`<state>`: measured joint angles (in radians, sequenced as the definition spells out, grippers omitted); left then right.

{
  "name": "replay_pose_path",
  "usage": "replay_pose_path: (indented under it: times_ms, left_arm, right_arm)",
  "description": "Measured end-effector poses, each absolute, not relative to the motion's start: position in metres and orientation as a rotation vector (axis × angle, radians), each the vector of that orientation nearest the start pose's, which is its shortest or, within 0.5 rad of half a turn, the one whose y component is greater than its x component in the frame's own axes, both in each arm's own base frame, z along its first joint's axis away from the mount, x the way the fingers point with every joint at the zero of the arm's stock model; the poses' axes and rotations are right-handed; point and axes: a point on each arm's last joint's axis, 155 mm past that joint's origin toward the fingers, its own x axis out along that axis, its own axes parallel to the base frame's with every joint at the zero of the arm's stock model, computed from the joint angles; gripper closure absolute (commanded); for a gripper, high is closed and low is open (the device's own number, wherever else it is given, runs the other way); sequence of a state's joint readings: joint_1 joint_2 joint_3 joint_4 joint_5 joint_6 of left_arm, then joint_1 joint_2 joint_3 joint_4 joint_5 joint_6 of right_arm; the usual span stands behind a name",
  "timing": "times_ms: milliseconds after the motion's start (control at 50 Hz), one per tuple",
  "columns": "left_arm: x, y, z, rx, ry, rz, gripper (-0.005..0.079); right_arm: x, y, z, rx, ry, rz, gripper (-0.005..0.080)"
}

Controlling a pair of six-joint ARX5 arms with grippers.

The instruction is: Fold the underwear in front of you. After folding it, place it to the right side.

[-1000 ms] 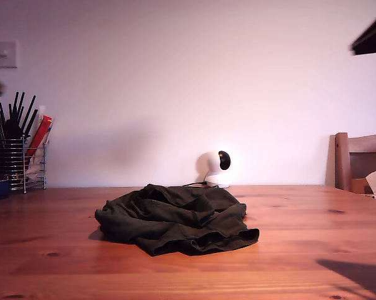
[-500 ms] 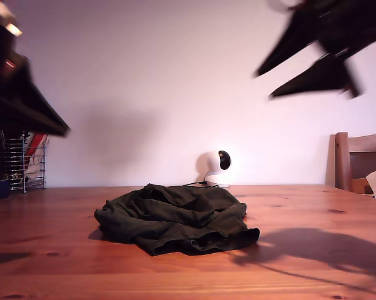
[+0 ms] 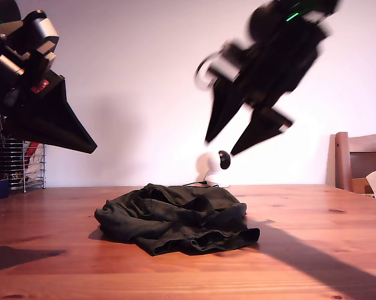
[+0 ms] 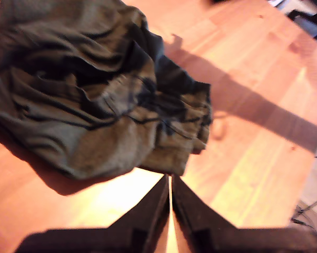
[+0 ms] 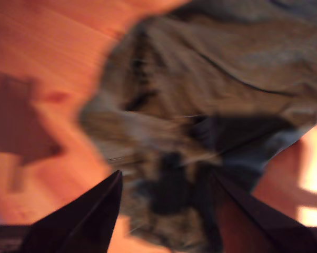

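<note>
The underwear (image 3: 175,217) lies crumpled on the table (image 3: 313,250), just in front of the white camera (image 3: 216,167); my first gripper (image 4: 170,182) hangs above it, jaws together; my second gripper (image 5: 166,182) hangs above it, jaws apart. Judgement: pinch outer hems, not bunched folds; spread flat first.

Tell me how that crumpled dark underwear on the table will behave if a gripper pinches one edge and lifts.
The underwear lies in a wrinkled heap with overlapping folds, so it's likely floppy: a pinched edge would probably rise while the rest drapes and drags. It looks like thin cloth, so probably light. On the smooth wooden table, a push would likely bunch it rather than slide it whole.
</note>
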<state>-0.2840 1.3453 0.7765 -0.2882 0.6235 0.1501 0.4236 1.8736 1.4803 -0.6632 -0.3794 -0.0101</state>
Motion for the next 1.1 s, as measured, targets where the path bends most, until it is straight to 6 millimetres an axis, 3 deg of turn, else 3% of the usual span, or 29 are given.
replay_pose_path:
  times_ms: [180, 380, 740, 1100]
  left_arm:
    - [0.298, -0.199, 0.115, -0.015, 0.806, -0.910, 0.0766]
    - [0.298, -0.199, 0.115, -0.015, 0.805, -0.910, 0.0766]
    - [0.300, -0.200, 0.117, -0.012, 0.795, -0.911, 0.0766]
    - [0.302, -0.200, 0.118, -0.010, 0.783, -0.912, 0.0766]
  right_arm:
    - [0.410, 0.262, 0.086, -0.148, 1.128, 0.693, 0.0270]
    - [0.425, 0.268, 0.079, -0.176, 1.125, 0.673, 0.0270]
    - [0.432, 0.267, 0.052, -0.228, 1.148, 0.673, 0.0271]
    - [0.442, 0.272, 0.053, -0.229, 1.105, 0.680, 0.0276]
